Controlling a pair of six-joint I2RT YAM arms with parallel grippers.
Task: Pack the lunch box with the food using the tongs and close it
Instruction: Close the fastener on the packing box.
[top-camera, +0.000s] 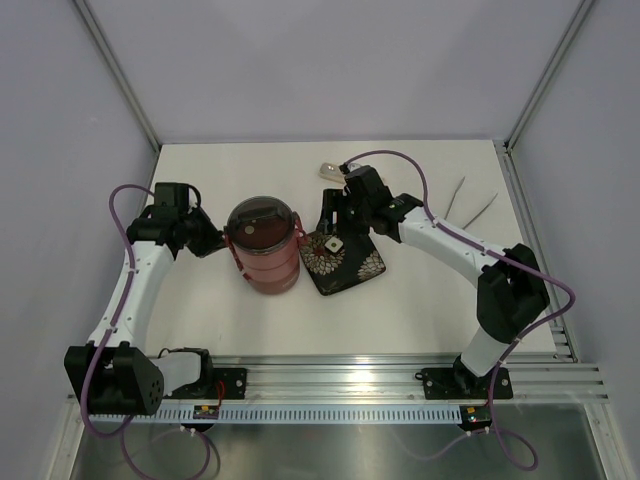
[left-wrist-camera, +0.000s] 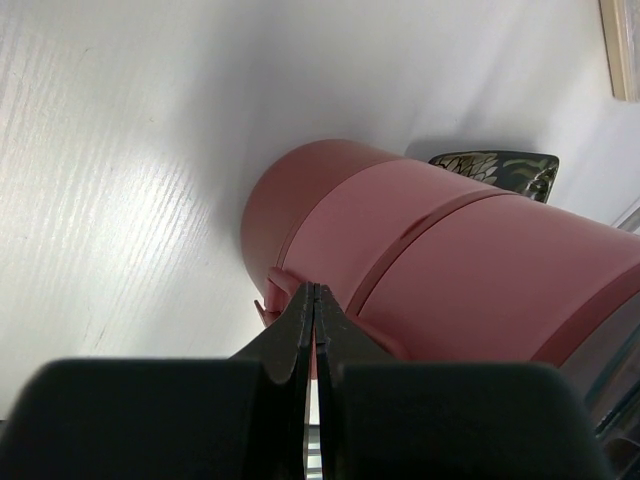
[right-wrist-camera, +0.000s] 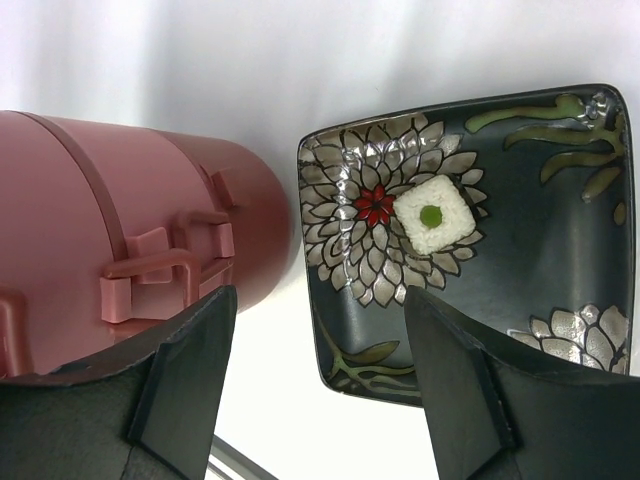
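The lunch box (top-camera: 268, 258) stands as a stack of dusty-red bowls left of centre, a round lid (top-camera: 260, 222) on top. My left gripper (top-camera: 216, 240) is shut with nothing in it, its tips (left-wrist-camera: 315, 292) against a red clasp on the stack's left side (left-wrist-camera: 450, 260). My right gripper (top-camera: 331, 216) hangs open over the gap between the stack (right-wrist-camera: 120, 190) and the plate (right-wrist-camera: 545, 260); nothing lies between its fingers (right-wrist-camera: 190, 340). Two thin sticks lie on the table at the far right. The food is on the plate.
The black flower-patterned plate (top-camera: 352, 268) sits right of the stack, a small white square (top-camera: 332, 243) with a green dot (right-wrist-camera: 432, 214) on it. A pale translucent object (top-camera: 329, 170) lies behind the right gripper. A clasp (right-wrist-camera: 160, 270) juts from the stack's right side.
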